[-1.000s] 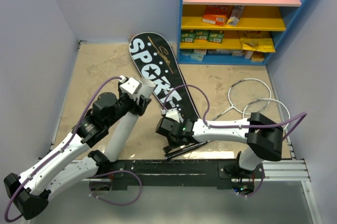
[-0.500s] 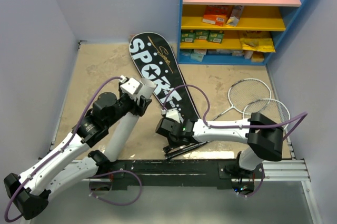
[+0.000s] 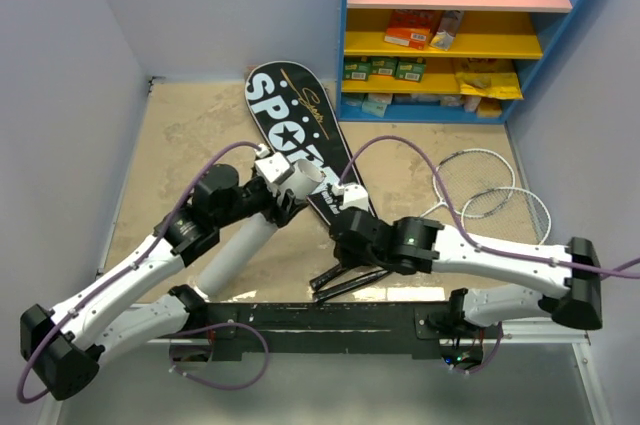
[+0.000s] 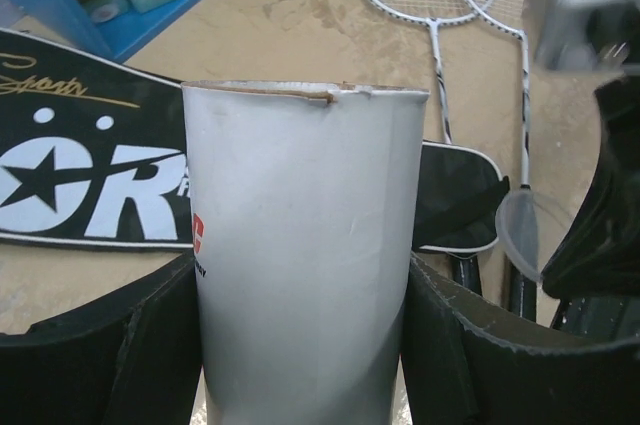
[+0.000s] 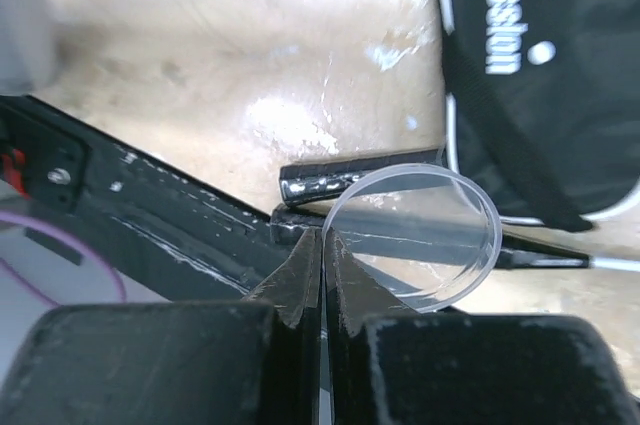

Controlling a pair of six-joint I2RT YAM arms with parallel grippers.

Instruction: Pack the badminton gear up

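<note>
Looking good: your right gripper just pinched shut on the rim of the clear lid and swung it up beside the narrow end of the bag. Your left gripper grips the white tube left of the bag, mouth open, so capping looks next. Both rackets lie right of the bag.

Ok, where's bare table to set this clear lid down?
For the lid: bare table far left, between the wall and the bag. Smaller patch between bag and rackets, before the shelf. Crowded at the near edge: racket handles and tube.
</note>
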